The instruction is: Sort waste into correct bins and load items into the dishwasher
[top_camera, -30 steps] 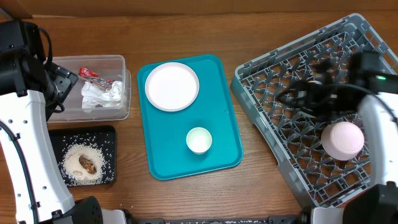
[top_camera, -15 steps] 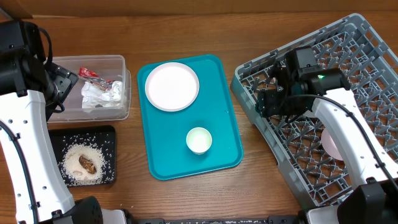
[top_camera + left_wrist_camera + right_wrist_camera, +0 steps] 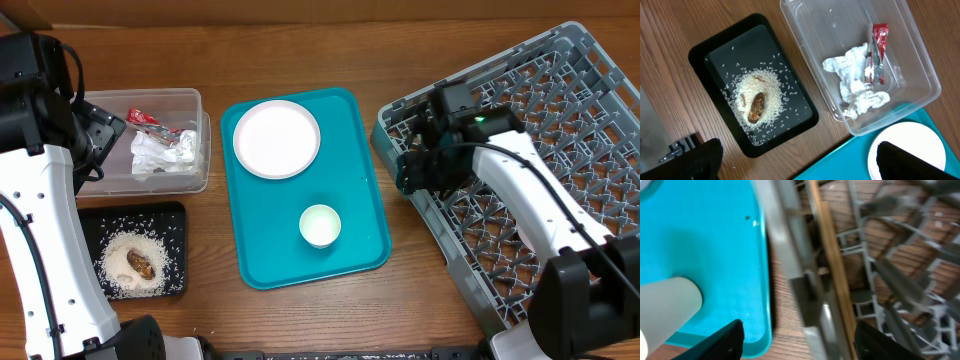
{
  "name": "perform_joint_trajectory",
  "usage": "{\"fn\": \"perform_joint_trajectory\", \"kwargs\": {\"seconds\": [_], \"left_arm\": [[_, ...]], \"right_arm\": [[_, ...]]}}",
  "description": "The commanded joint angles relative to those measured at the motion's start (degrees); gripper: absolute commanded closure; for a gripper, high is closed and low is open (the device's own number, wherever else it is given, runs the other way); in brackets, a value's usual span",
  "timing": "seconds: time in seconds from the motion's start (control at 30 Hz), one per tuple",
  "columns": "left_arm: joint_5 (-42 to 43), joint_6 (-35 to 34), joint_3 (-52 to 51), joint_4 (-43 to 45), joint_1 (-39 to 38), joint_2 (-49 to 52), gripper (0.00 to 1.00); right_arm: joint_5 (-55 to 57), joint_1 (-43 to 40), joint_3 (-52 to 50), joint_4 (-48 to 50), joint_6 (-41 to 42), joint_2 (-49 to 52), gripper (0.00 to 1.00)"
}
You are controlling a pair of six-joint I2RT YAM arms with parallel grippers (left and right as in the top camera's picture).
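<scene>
The right gripper (image 3: 412,172), jaws parted and empty, hangs over the dish rack's (image 3: 590,110) left rim, beside the narrow wood strip bordering the teal tray (image 3: 350,170). On that tray sit the plate (image 3: 277,139), far, and the cup (image 3: 320,225), near. The left gripper (image 3: 802,162), spread wide, overlooks the clear tub (image 3: 203,150) and the black tray (image 3: 183,250).

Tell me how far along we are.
Done: napkin and wrapper lie in the tub, rice in the black tray. In hand: nothing; the right gripper is open, empty, over the rack edge. To do: plate and cup sit on the teal tray, not yet racked.
</scene>
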Motion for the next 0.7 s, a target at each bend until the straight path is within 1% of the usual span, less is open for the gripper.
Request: {"fn": "perform_joint_trajectory", "kwargs": {"seconds": [0.0,0.13,0.23,0.27,0.4,0.43,0.67], "left_arm": [[-0.13,-1.01,0.22,-0.13,-0.02,0.17,0.0],[-0.13,-1.03,0.22,-0.11,-0.02,0.17,0.0],[-0.13,-1.03,0.22,-0.13,-0.02,0.17,0.0],[-0.13,-1.03,0.22,-0.13,-0.02,0.17,0.0],[-0.13,-1.01,0.22,-0.13,-0.02,0.17,0.0],[-0.13,-1.03,0.22,-0.11,-0.02,0.17,0.0],[-0.13,-1.03,0.22,-0.11,-0.02,0.17,0.0]], "right_arm": [[1.68,1.36,-0.44,1.2,-0.5,2.19,0.34],[2.8,1.36,-0.48,2.89,0.13,3.52,0.36],[2.8,1.36,-0.48,3.43,0.13,4.2,0.43],[2.8,1.36,-0.59,3.96,0.17,4.46,0.46],[3.19,1.51,-2.12,7.48,2.71,4.59,0.55],[3.15,1.6,-2.32,8.33,3.21,4.59,0.59],[3.17,1.64,-2.34,14.21,7.37,4.59,0.73]]}}
